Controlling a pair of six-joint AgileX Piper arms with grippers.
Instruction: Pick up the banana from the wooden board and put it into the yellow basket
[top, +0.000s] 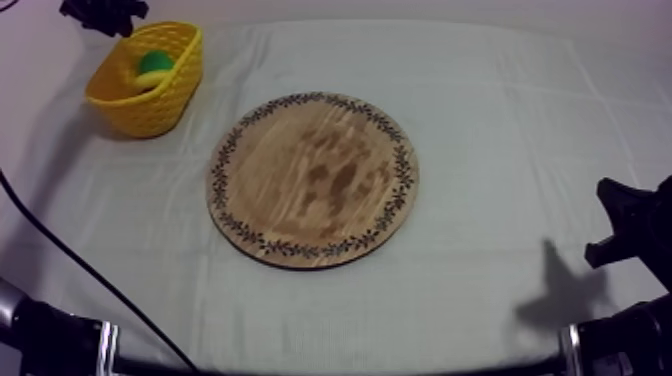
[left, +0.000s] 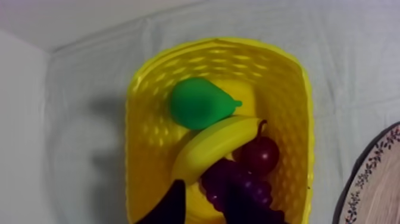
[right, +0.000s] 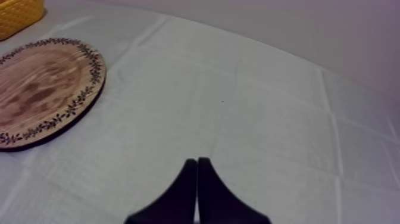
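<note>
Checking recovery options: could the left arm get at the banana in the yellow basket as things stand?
Probably yes: the left end effector hangs open over the basket, and the banana lies mostly uncovered between pear and grapes.

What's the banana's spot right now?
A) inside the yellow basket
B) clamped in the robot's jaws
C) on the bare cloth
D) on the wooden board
A: the banana lies inside the yellow basket, next to the pear, the grapes and the small red fruit.
</note>
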